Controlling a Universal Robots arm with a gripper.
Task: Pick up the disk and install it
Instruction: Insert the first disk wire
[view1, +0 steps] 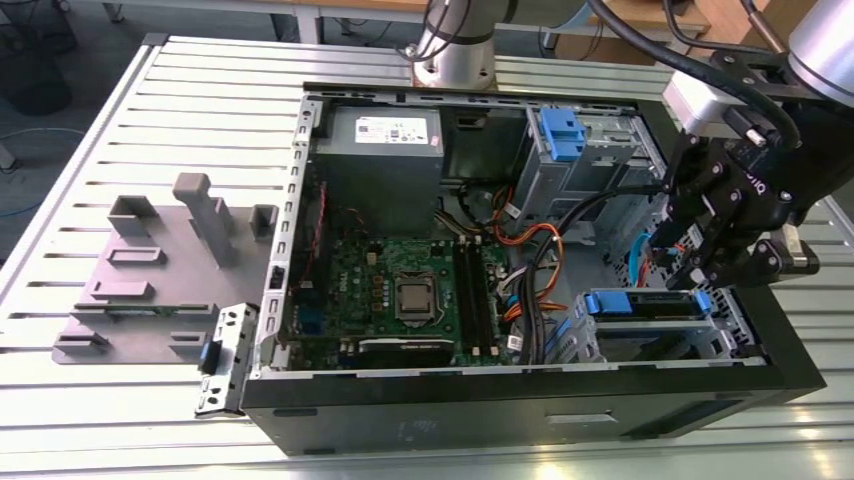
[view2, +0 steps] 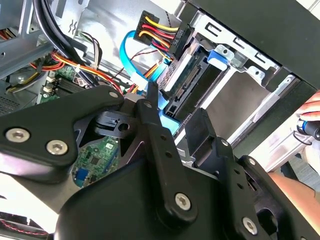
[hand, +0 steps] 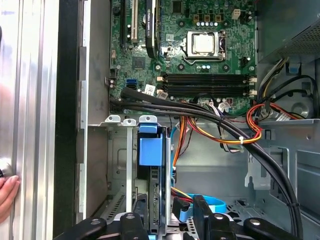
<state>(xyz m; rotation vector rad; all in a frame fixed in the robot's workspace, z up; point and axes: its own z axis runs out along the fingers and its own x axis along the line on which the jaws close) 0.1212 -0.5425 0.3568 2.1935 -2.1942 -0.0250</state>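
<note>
We're over the open computer case (view1: 534, 405) on the slatted tabletop (view1: 200, 110), and the disk (view1: 654, 305) is already down in the drive cage (view1: 627, 345) at the exterior view's right, blue rails framing it. The second wrist view shows its connector end (view2: 192, 82) slotted between the metal cage walls. So by our reckoning the pick-up is done and the install is mostly there. We can't tell whether the disk has clicked fully home.

Now the gripper (view1: 694, 275): it hangs just above that cage. In both wrist views (view2: 175, 107) (hand: 167, 212) the jaws stand apart with nothing clamped between them. The fingertips (view2: 150, 92) sit just beside the disk's end, and we can't tell whether they touch it.
</note>
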